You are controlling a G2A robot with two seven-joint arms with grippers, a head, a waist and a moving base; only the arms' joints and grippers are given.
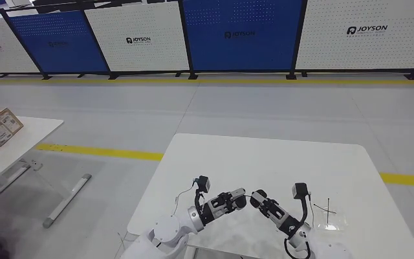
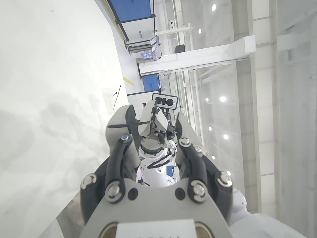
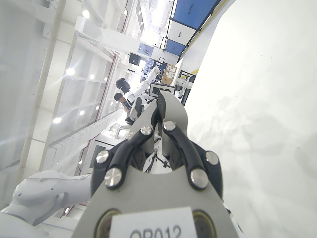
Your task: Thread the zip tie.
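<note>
Indoors, white table [image 1: 272, 162], zip tie [image 2: 118, 125], blue panels [image 1: 242, 32]

Black zip tie [image 2: 118, 125], white table [image 1: 272, 162], blue pegboard panel [image 1: 242, 32]

The left gripper [image 1: 239, 197] and right gripper [image 1: 256, 196] meet tip to tip above the counter's [image 1: 272, 162] near part, a zip tie [image 2: 128, 124] reaching between them; loose zip ties [image 1: 326, 210] lie on the counter farther right

A factory-style robot test hall: beyond the jaws are blue and white pegboard partitions [image 1: 242, 32], a yellow floor line [image 1: 97, 151] and high ceiling lights [image 2: 213, 7].
</note>
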